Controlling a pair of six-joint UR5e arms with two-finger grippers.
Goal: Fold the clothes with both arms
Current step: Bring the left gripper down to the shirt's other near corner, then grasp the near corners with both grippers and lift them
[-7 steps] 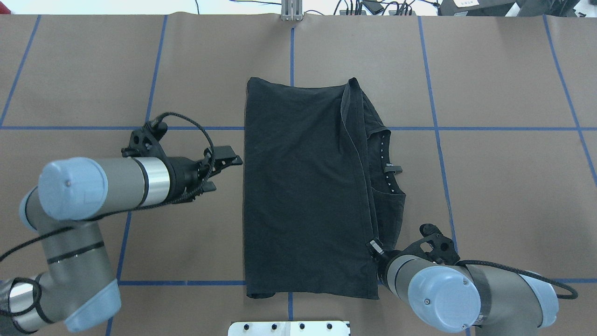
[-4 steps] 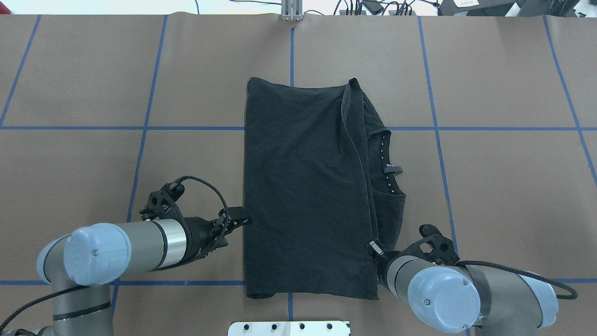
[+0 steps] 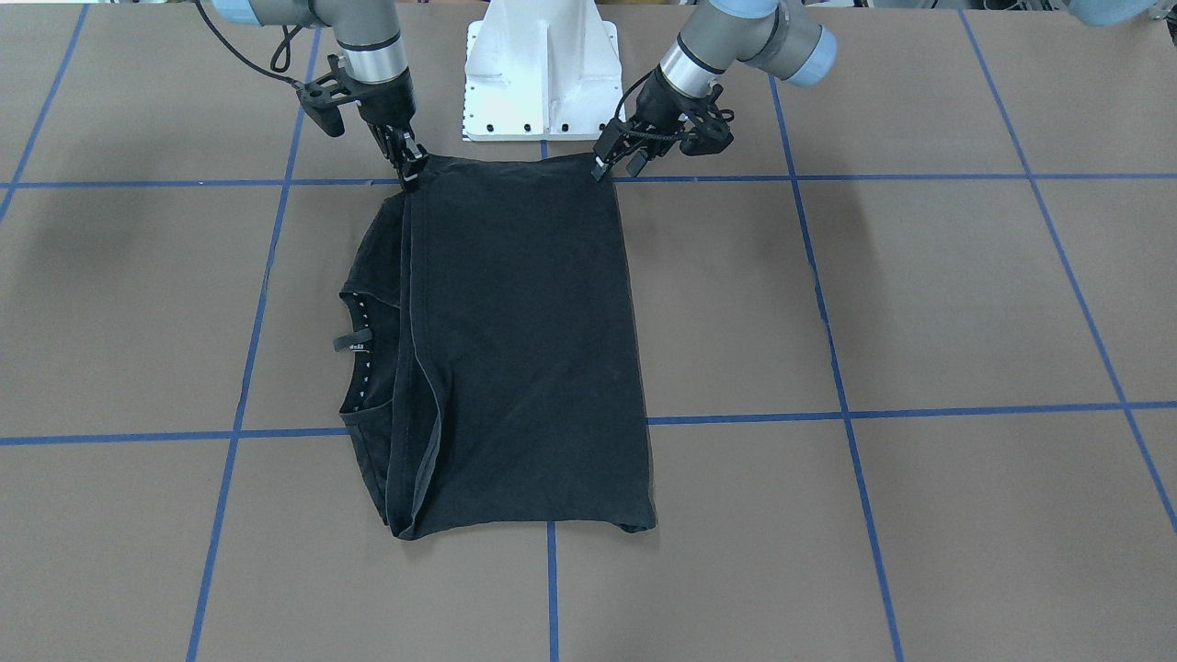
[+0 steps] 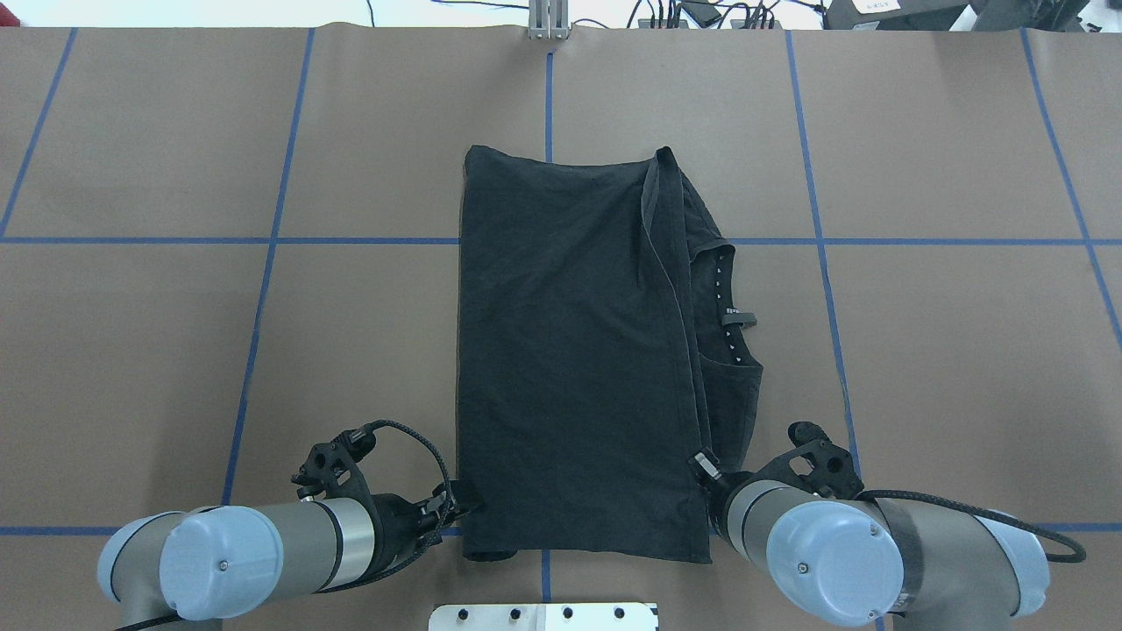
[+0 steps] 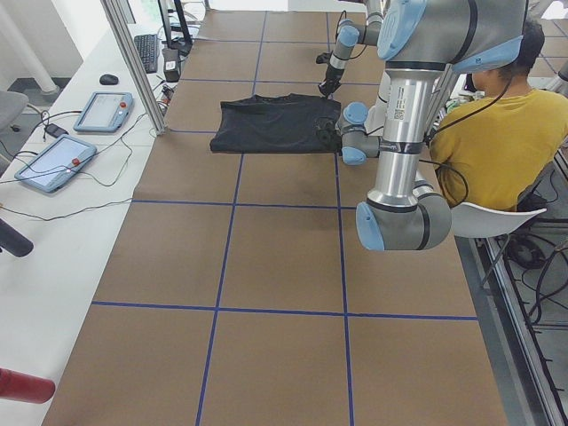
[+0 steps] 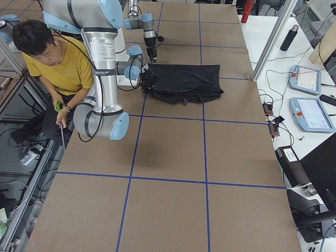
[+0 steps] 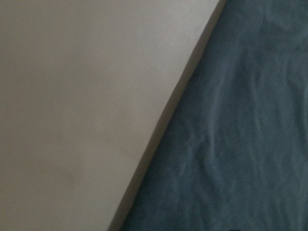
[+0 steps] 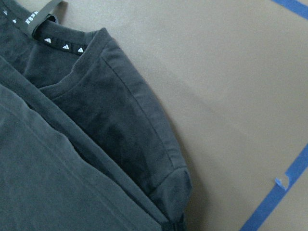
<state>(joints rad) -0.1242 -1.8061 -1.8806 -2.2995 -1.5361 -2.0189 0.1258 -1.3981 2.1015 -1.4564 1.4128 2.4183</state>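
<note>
T-shirt [image 4: 570, 350], black, plain side up, lies mid-surface, already folded lengthwise into a long strip. Collar [image 4: 729, 308] + label peek out on robot's right side. Near end sits just in front of white base mount [image 4: 543, 616].

Right hand [image 3: 411, 171] is down at near-right corner; fingers look pinched together on the cloth there. Left hand [image 3: 614, 164] is at near-left corner, touching the edge, fingers apart w/ no cloth gripped as far as front view shows. Its wrist cam shows only shirt edge & bare surface [image 4: 175, 350], no fingers.

Step in hand, prob.: left hand takes its corner so both can lift near end & carry it over to far end. To do it well:
- get lower finger under all layers, not just the top one, & close fully before lifting
- raise both corners together at the same height, edge taut but not stretched
- lay it square on the far edge

Risk: tucked layers on collar side may slip out or drag.

Around: blue tape lines [image 4: 263, 239] grid the surface; person [image 5: 501, 133] in yellow sits behind the robot; teach pendants [image 6: 304, 79] off to the side. Of these, only the tape lies between the shirt's two ends, beneath it.
</note>
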